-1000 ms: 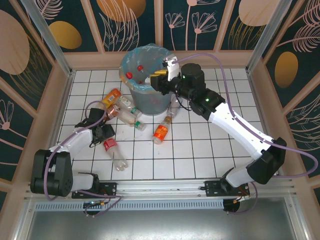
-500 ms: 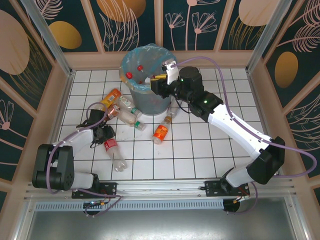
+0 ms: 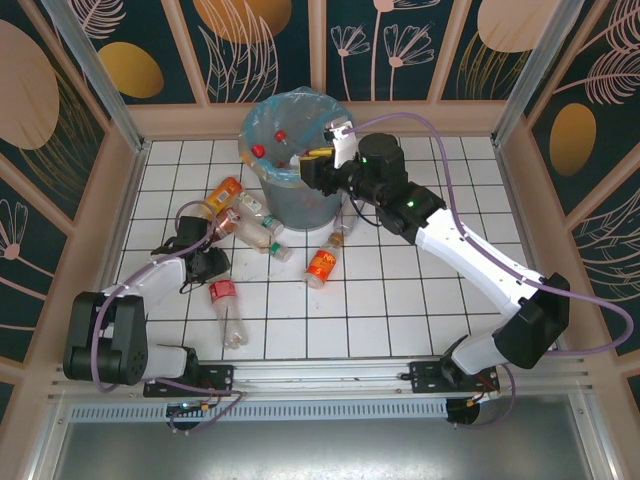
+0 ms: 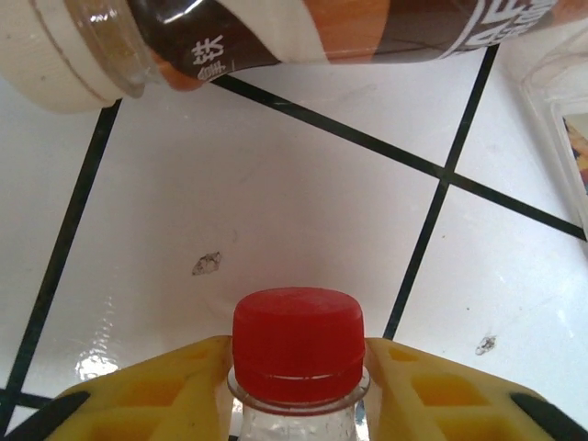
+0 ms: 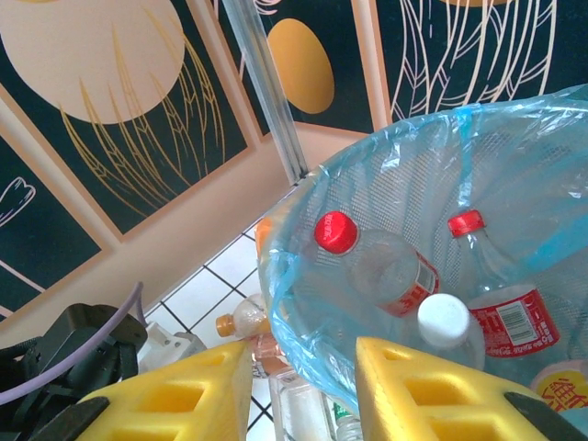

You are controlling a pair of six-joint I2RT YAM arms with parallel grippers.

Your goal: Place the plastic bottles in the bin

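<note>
One red-capped bottle (image 3: pixel 228 315) has swung slightly on the tabletop (image 3: pixel 400 300), near-left of the bin (image 3: pixel 300 205), our left end effector (image 4: pixel 296 367) still closing around its neck, so we judge it not yet ready to lift; our right end effector (image 5: pixel 301 354) hangs released over the rim.

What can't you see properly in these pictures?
- Left wrist view: the red-capped bottle in the left gripper, its body cut off by the bottom edge.
- Left wrist view: the brown-labelled bottle, cut by the top edge.
- Right wrist view: the bottom of the bin, covered by the bottles lying inside.
- Top view: the orange bottle, its label too small to read.
</note>
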